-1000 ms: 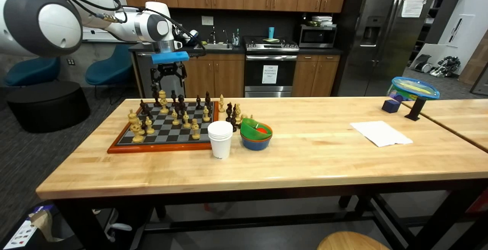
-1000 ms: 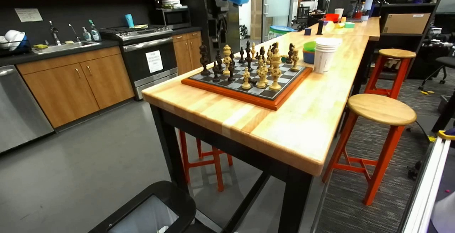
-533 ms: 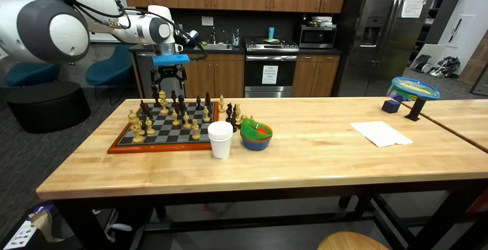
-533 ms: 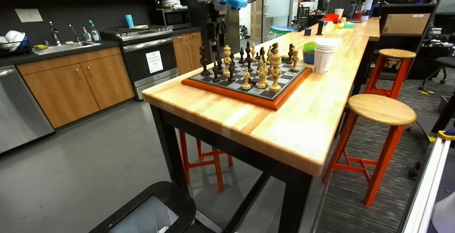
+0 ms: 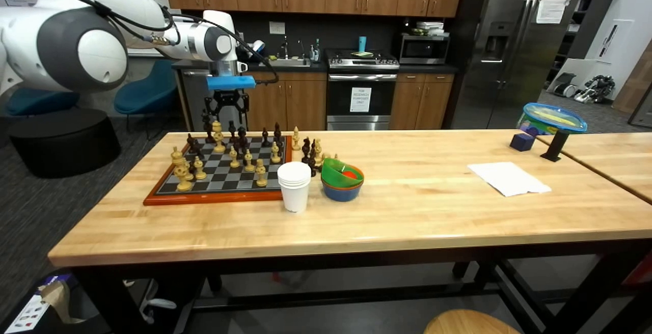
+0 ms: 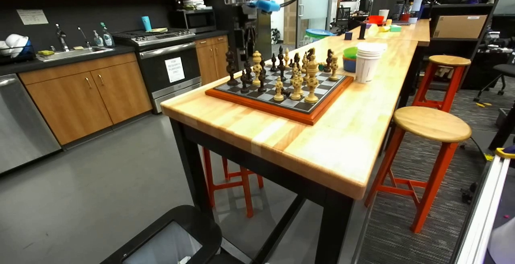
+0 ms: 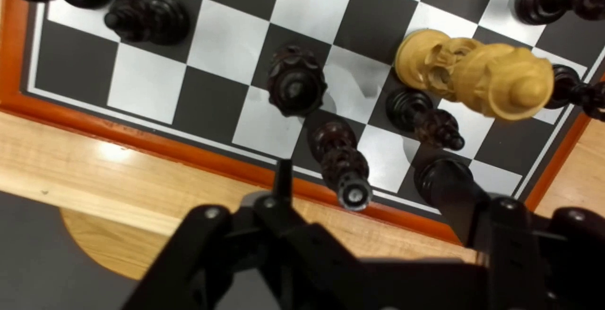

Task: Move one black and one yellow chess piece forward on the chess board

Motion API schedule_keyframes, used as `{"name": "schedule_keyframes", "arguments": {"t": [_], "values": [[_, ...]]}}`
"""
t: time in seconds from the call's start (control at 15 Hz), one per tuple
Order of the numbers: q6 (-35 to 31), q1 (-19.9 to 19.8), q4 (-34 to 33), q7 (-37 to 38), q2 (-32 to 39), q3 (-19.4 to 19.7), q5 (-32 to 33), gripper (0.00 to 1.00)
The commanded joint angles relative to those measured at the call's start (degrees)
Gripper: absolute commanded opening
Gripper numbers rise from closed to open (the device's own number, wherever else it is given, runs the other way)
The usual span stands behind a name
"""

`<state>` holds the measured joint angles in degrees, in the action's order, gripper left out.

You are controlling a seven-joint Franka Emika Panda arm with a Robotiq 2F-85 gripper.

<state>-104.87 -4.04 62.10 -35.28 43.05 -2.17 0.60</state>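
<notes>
your gripper point(image 5: 227, 111) hangs above the chess board point(image 5: 219, 197) near one edge, jaws spread apart. the chess board lies flat on the wooden table point(image 5: 417, 206), bearing dark pieces point(image 6: 231, 69) and yellow pieces point(image 6: 312, 81).

In an exterior view, cups point(image 5: 294, 191) stand near bowls point(image 5: 336, 178) on the desk point(image 5: 407, 196), paper point(image 5: 509, 178) well apart, stove point(image 5: 378, 101) and fridge point(image 5: 509, 79) behind.

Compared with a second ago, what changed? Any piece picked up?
The robot arm shifted right and down in an exterior view, and the open gripper sank a little in both exterior views. No piece was visibly taken hold of or let go. The chess pieces on the chess board, stacked white cups and bowls stayed put.
</notes>
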Motion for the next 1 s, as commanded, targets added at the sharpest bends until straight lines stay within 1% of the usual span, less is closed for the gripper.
{"name": "schedule_keyframes", "arguments": {"t": [0.0,0.13,0.33,0.4,0.47,0.53,0.67,0.73,0.93], "values": [[2.19,-1.01,-3.45,0.38,1.76,-1.20,-0.76,0.45],[2.26,-1.05,-3.77,0.39,2.01,-1.19,-0.71,0.31],[1.94,-0.97,-3.95,0.44,1.83,-1.17,-0.52,0.07],[1.78,-0.93,-3.92,0.44,1.58,-1.15,-0.44,0.01],[1.51,-0.82,-3.70,0.44,0.96,-1.07,-0.21,0.00],[1.26,-0.77,-3.58,0.44,0.50,-1.03,-0.09,0.05],[0.85,-0.71,-3.00,0.52,-0.98,-0.82,0.23,0.05],[0.35,-0.34,-2.14,0.43,-2.08,0.00,0.12,0.05],[0.44,-0.71,0.54,0.53,-5.44,0.56,0.11,0.05]]}}
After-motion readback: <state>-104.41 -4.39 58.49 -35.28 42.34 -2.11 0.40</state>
